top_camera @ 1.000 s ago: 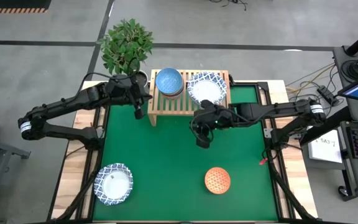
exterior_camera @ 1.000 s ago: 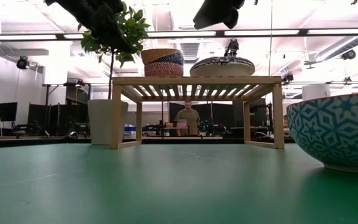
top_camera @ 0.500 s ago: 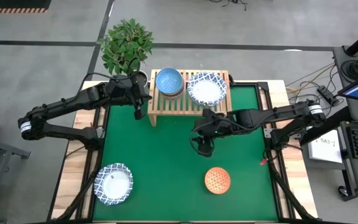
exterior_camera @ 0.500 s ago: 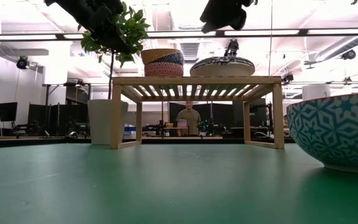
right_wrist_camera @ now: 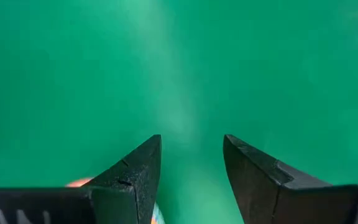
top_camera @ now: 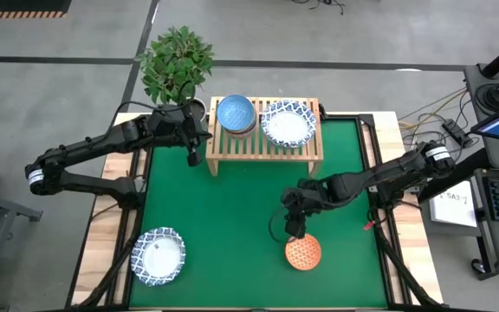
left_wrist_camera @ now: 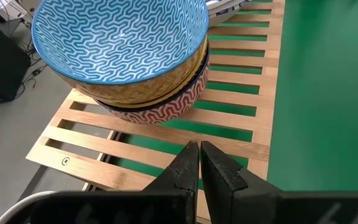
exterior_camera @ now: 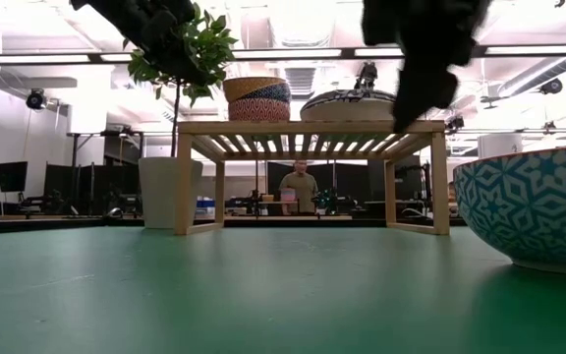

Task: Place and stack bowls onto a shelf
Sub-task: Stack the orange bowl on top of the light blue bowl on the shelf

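The light-wood shelf (top_camera: 265, 147) stands at the table's far side. On it sit a stack of small bowls with a blue-patterned one on top (top_camera: 236, 113) (left_wrist_camera: 120, 43) and a wide white bowl with a blue rim (top_camera: 288, 124). An orange-red dotted bowl (top_camera: 302, 250) and a wide blue-rimmed bowl (top_camera: 158, 256) rest on the green mat near the front. My right gripper (top_camera: 294, 230) is open and empty, just above the orange bowl's far side (right_wrist_camera: 79, 183). My left gripper (top_camera: 194, 158) is shut and empty beside the shelf's left end.
A potted plant (top_camera: 176, 65) stands behind the shelf's left end. In the low view a blue-patterned bowl (exterior_camera: 534, 211) fills the right edge. A person (exterior_camera: 299, 187) sits in the room beyond the table. Green mat lies between the shelf and the front bowls.
My right gripper has moved from beside the shelf toward the table's near edge, reaching a spot just above the orange-red bowl. It has come lower in the low view. The bowls and the left arm have kept still.
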Robot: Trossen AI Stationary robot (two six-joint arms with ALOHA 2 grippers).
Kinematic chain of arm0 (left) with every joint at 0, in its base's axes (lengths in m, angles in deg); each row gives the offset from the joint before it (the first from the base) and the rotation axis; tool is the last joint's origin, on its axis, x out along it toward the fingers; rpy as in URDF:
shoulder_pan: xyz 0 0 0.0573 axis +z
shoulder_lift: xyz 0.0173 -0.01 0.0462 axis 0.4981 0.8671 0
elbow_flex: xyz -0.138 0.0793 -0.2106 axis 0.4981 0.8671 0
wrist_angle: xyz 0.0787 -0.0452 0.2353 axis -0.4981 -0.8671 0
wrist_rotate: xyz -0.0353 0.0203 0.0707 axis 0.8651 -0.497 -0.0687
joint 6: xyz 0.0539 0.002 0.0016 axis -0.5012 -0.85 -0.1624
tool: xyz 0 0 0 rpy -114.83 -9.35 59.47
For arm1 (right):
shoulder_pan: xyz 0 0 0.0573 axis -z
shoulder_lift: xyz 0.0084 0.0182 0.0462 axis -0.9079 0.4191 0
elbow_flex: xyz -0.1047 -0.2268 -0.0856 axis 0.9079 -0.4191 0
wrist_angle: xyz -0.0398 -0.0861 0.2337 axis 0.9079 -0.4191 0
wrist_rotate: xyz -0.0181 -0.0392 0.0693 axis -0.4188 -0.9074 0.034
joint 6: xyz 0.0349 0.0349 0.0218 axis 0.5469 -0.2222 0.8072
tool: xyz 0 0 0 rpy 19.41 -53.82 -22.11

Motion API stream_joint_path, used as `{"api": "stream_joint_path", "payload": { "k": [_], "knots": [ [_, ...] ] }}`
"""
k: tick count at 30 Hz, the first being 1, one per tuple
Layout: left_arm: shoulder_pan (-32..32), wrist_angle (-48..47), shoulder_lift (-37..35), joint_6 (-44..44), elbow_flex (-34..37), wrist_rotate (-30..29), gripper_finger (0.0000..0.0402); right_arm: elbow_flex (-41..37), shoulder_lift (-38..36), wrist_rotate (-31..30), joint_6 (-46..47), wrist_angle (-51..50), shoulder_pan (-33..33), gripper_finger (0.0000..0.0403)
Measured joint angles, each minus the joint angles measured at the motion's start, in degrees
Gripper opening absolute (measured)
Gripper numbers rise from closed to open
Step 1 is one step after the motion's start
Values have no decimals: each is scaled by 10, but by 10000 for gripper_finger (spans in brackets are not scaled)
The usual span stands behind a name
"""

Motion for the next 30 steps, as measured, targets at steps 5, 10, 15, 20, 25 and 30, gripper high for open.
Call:
{"api": "stream_joint_path", "payload": {
  "k": [5, 10, 15, 20, 25, 30],
  "knots": [
    [0, 9, 0, -11, 0, 0, 0, -38, 0, 0, 38, 0, -18, 160],
    [0, 16, 0, -15, 0, 0, 0, -45, 0, 8, 46, 8, -38, 157],
    [0, 17, 0, -15, 0, 0, 0, -45, 8, 16, 46, 4, -79, 153],
    [0, 24, 0, -15, 0, 0, 0, -41, 21, 18, 61, -14, -113, 152],
    [0, 31, 0, -15, 0, 0, 0, -41, 48, 16, 61, -18, -127, 152],
    [0, 37, 0, -15, 0, 0, 0, -42, 86, 16, 57, -14, -126, 148]
  ]
}}
